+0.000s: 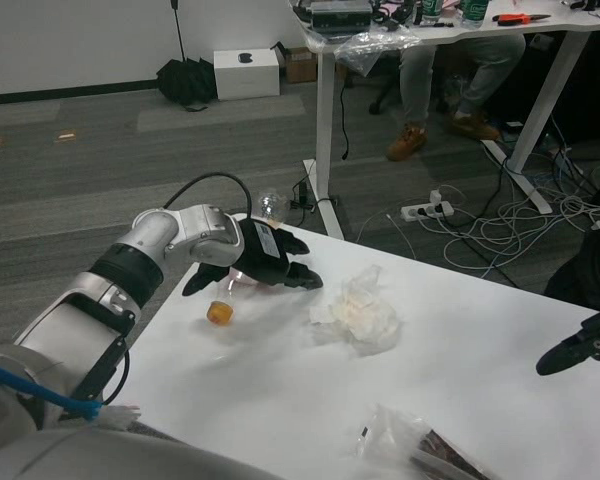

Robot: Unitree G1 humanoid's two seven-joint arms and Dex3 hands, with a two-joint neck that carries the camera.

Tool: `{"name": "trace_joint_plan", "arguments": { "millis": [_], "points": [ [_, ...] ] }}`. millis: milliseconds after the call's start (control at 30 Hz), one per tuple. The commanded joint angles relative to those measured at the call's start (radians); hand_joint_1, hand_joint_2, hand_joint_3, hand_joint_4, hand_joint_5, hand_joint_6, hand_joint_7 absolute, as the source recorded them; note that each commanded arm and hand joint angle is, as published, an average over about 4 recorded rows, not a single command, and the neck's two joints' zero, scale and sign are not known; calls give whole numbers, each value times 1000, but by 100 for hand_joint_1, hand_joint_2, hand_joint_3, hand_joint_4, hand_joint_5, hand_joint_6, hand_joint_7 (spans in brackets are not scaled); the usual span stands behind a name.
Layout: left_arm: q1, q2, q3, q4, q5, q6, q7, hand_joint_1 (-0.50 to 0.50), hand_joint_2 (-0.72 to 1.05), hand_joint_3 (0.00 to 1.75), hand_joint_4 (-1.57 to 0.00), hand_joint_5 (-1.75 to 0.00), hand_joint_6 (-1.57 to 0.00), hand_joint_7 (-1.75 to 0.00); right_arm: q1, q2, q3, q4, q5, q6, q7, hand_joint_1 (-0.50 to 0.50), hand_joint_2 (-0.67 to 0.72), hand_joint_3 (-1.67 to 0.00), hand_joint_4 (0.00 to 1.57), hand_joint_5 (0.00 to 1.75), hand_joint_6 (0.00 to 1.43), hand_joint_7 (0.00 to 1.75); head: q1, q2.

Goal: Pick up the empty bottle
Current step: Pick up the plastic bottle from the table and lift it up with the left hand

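grey carpet floor (100, 150) under a white wall (80, 40). a white box (246, 72) and black bag (187, 80) sit by it. cables (500, 225) sprawl beneath a white desk (430, 35), where a person (460, 70) sits.

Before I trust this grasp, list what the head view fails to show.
- Bottle: clear, mostly covered by the left hand; only its orange cap and far end show, so contents and the hold itself cannot be told.
- Right hand: cut off by the right edge; open or shut cannot be told.
- Plastic bag: cut by the bottom edge; contents unclear.
- Person: only legs show, the rest hidden by the far table.
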Motion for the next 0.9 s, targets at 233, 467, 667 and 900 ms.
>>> {"name": "trace_joint_plan", "arguments": {
  "millis": [233,467,667,900],
  "points": [
    [13,-16,17,57,-6,-10,10,-50,16,0,0,0,0,0,23,-6,-4,-15,11,-23,-2,-38,60,0,0,0,0,0,10,-4],
    [20,-24,42,63,-2,-10,10,-50,25,0,0,0,0,0,31,-8,-6,-22,12,-23,-2,-38,60,0,0,0,0,0,14,-9],
    [24,-53,48,67,-7,-10,12,-50,25,0,0,0,0,0,32,-6,-7,-22,12,-23,-2,-35,60,0,0,0,0,0,18,-15],
    [26,-79,45,65,-17,-10,12,-50,25,0,0,0,0,0,32,-3,-9,-21,12,-23,-2,-38,60,0,0,0,0,0,26,-21]
  ]
}}
